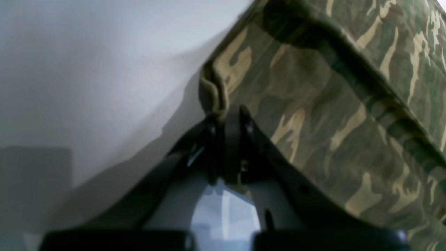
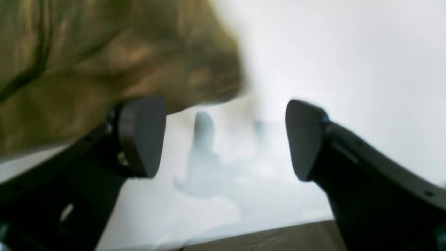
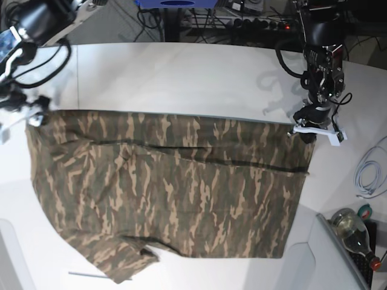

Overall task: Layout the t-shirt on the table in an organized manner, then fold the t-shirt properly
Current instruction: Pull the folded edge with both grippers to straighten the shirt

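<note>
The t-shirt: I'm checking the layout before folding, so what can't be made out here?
- Collar and neck label: not visible on the t-shirt in the base view.
- Right wrist view: cloth near the open right gripper is smeared by blur, print unreadable.
- Left wrist view: the left gripper is shut on a bunched hem; its fingers hide how many layers are pinched.

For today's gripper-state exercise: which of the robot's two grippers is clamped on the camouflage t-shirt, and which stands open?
The left gripper is shut on the camouflage t-shirt, pinching its edge. The right gripper differs: its fingers stand wide apart with nothing between them.
</note>
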`<control>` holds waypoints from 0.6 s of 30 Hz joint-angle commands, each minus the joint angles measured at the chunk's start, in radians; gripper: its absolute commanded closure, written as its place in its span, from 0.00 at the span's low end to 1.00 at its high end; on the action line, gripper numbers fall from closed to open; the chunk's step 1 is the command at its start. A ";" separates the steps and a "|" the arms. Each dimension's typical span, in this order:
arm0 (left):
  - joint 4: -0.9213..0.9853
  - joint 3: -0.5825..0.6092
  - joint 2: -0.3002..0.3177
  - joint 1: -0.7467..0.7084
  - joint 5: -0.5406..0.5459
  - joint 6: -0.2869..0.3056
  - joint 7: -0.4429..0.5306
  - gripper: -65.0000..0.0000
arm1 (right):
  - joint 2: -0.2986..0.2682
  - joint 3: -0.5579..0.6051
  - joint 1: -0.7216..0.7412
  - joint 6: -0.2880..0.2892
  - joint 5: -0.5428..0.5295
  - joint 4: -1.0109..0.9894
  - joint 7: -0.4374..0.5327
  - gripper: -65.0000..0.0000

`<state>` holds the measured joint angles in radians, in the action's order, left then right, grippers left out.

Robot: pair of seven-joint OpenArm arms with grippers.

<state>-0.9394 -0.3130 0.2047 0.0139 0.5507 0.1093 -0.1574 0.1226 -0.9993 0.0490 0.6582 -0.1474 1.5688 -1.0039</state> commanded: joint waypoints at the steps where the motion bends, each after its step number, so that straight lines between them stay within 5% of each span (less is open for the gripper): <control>1: -0.011 -0.002 0.014 0.005 -0.004 -0.001 0.000 1.00 | -0.005 -0.033 0.007 0.015 -0.041 0.012 0.016 0.22; 5: -0.011 -0.002 0.016 0.005 -0.004 -0.001 0.000 1.00 | 0.001 -0.095 0.009 0.013 -0.149 -0.103 0.024 0.22; 18: -0.019 -0.001 0.016 0.004 -0.004 -0.001 0.000 1.00 | -0.108 -0.109 0.085 0.013 -0.154 -0.502 0.233 0.23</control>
<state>-0.9455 -0.3126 0.2081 0.0113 0.5507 0.1089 -0.1604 0.0162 -1.1088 0.1345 0.6788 -0.3275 1.0607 -0.7467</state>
